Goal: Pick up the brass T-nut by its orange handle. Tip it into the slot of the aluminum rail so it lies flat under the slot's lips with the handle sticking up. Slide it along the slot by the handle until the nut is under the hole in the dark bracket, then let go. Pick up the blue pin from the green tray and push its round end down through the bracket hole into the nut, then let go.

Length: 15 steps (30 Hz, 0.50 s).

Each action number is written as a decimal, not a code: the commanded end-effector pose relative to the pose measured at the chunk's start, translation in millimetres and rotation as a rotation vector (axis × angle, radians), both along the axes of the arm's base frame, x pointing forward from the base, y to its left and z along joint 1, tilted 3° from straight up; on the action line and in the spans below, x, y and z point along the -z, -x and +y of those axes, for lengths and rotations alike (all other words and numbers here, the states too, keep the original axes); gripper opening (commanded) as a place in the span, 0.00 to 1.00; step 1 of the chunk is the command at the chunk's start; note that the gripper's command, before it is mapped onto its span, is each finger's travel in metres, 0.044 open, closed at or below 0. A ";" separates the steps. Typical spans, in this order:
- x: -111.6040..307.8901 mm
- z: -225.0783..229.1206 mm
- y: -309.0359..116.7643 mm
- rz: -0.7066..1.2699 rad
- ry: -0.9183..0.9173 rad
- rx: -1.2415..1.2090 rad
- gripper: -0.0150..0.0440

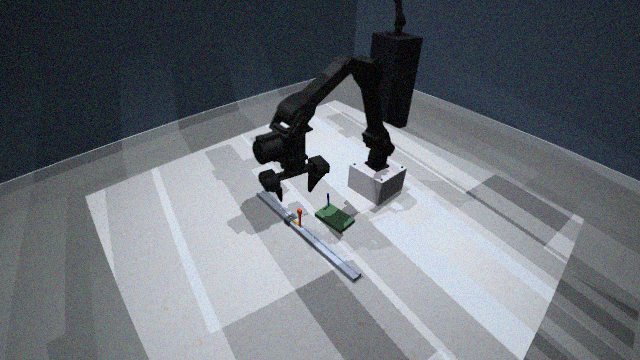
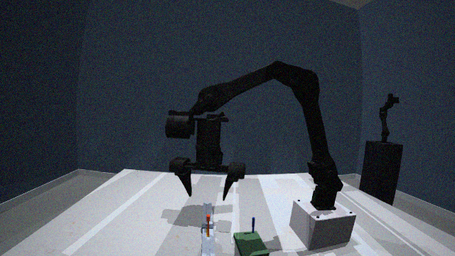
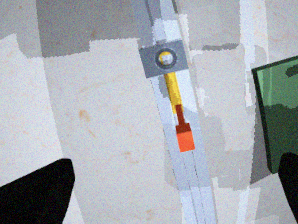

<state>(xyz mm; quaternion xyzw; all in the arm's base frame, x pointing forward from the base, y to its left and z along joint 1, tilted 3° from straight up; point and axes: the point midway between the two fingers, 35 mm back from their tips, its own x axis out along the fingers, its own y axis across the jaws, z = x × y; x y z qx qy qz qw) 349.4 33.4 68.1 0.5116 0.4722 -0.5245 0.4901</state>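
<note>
bracket (image 1: 290, 219) (image 2: 203, 225) (image 3: 148, 66) on rail (image 1: 330, 251) (image 2: 207, 245) (image 3: 196, 200): only the wrist view shows brass of the t-nut (image 3: 172, 90) through its hole; the exterior view shows the orange handle (image 1: 299, 217) (image 2: 208, 222) (image 3: 185, 140) upright. hand (image 1: 296, 196) (image 2: 207, 198) (image 3: 180, 169) wide open, holding nothing, pointing down above the rail.
</note>
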 end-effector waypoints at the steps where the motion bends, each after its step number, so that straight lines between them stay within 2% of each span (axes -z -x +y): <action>1: -2.6 -1.2 5.8 0.008 -0.009 -0.053 1.00; 12: -3.4 -19.3 116.6 0.045 -0.013 -1.077 1.00; 15: -1.0 -21.8 131.6 0.049 -0.012 -1.208 1.00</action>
